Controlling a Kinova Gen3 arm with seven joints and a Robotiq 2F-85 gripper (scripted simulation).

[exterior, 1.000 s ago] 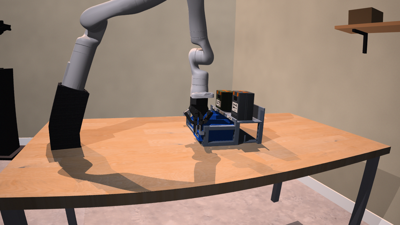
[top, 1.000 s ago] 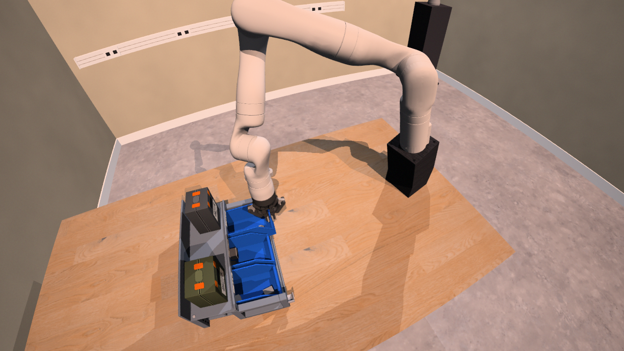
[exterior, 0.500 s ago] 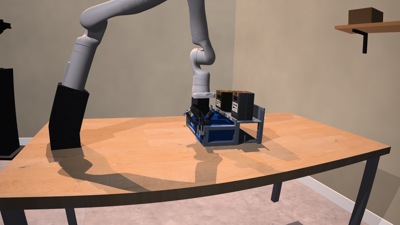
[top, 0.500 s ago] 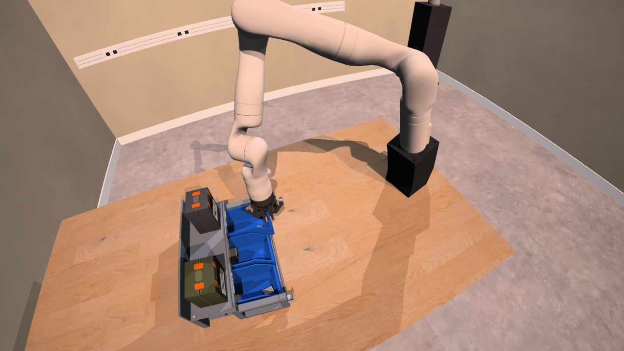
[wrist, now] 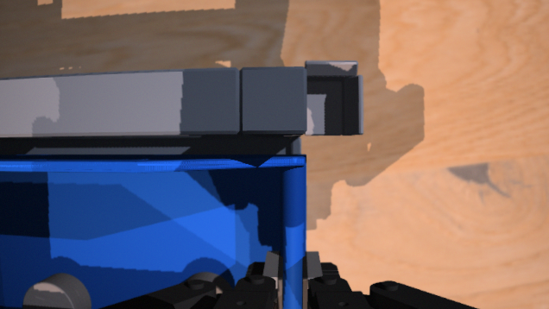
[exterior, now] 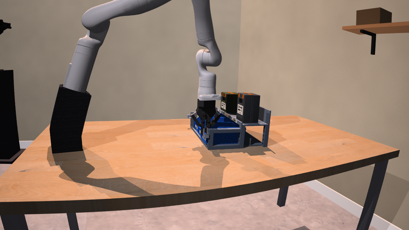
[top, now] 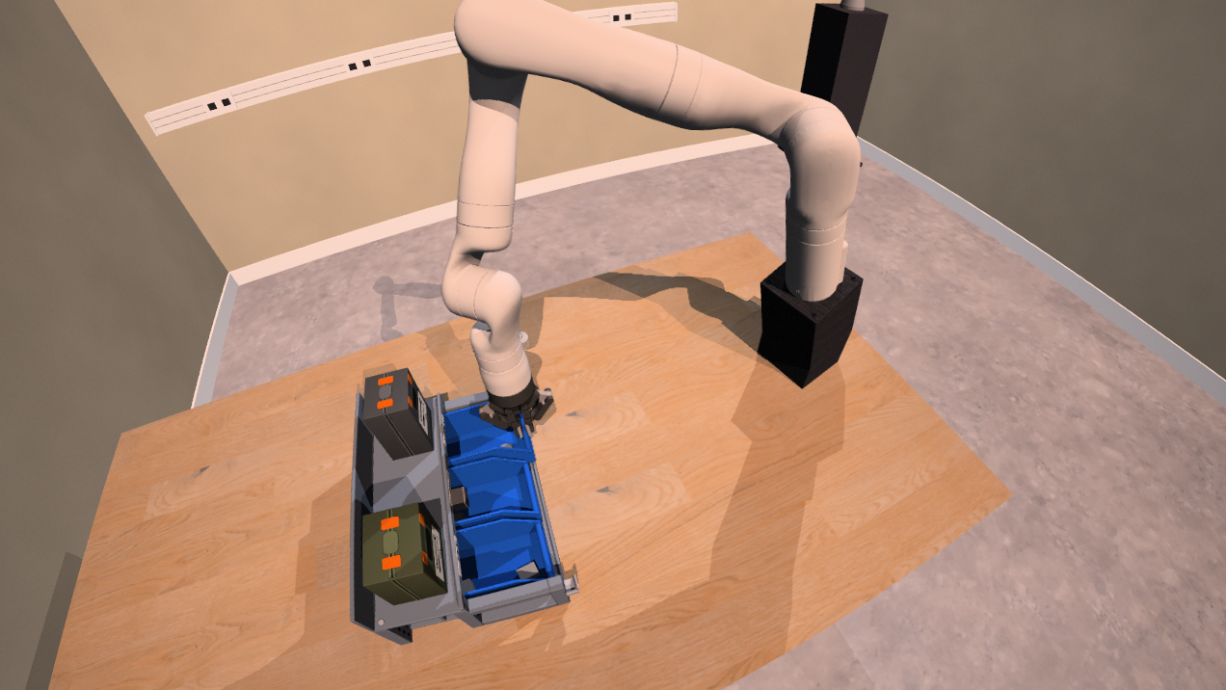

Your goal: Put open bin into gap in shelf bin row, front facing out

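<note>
The open blue bin sits in the end place of the grey shelf, beside its end frame, with its front wall about in line with the face of the corner post. Whether it is down behind the shelf's lip cannot be told. The tool is nearly closed, pointing down, its fingers pinching the top edge of that front wall from both sides.

The wrist view shows round grey parts inside the bin, one partly behind the tool; the exterior view hides them. The top view alone shows into the middle bin, with a brownish block, and the far bin, with a grey part, both on the shelf.

On the shelf's upper board stand a dark grey case, at the held bin's end, and an olive case, at the other. Their white labels carry tool symbols; the strips along the board's edge are too small to read. The shelf stands on the wooden worktop.
</note>
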